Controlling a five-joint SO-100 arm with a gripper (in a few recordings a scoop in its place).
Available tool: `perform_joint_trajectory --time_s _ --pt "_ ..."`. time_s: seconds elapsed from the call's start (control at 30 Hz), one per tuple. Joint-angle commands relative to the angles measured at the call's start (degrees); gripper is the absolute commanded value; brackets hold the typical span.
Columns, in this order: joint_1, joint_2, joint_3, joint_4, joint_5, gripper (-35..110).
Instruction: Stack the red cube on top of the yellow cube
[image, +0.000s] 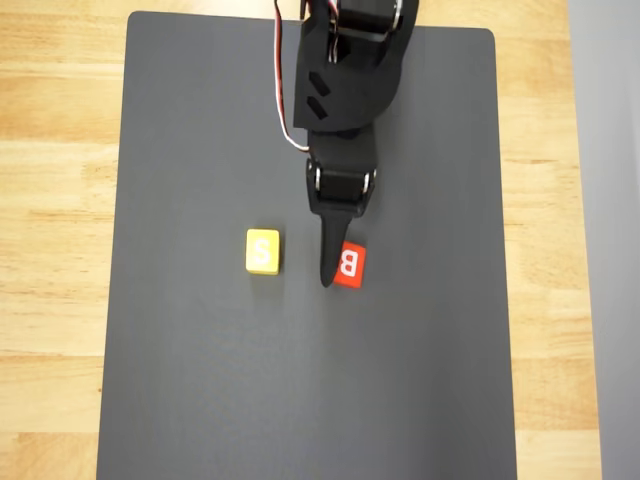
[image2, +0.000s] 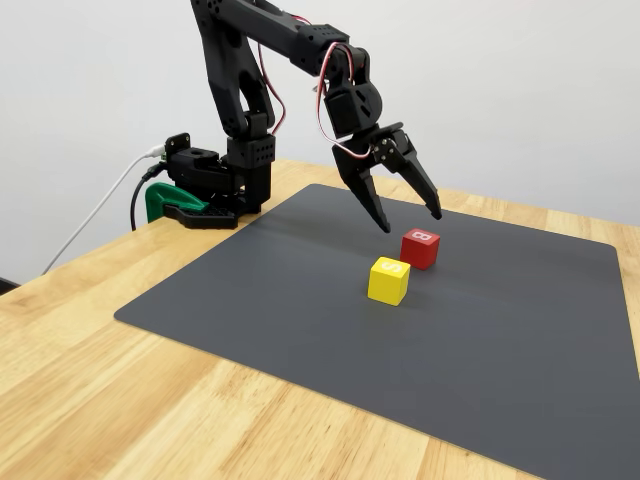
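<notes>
The red cube (image: 350, 265) lies flat on the dark mat, its white "B" facing up, turned slightly askew in the overhead view. The yellow cube (image: 263, 251) with a white "S" on top sits upright near its left, apart from it.

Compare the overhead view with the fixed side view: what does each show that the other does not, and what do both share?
Overhead alone: the gaps across the dark mat, with one black finger overlapping the left edge of the red cube and the yellow cube apart to its left.

Side view alone: height. The gripper hangs open above the mat, clear of the red cube; the arm's base and its clamp also show.

Both: the two lettered cubes, unstacked, flat on the mat on a wooden table.
</notes>
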Motion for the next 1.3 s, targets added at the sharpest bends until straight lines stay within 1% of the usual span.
perform_joint_trajectory --time_s 0.0,0.23,0.43,1.27 --pt "0.8 -0.9 -3.3 1.1 -0.3 30" --pt "-0.2 -1.9 -4.4 2.7 -0.3 30" --pt "-0.8 -7.6 -9.8 6.9 -0.3 30" --pt "-3.3 -14.9 -17.0 11.8 -0.1 31"
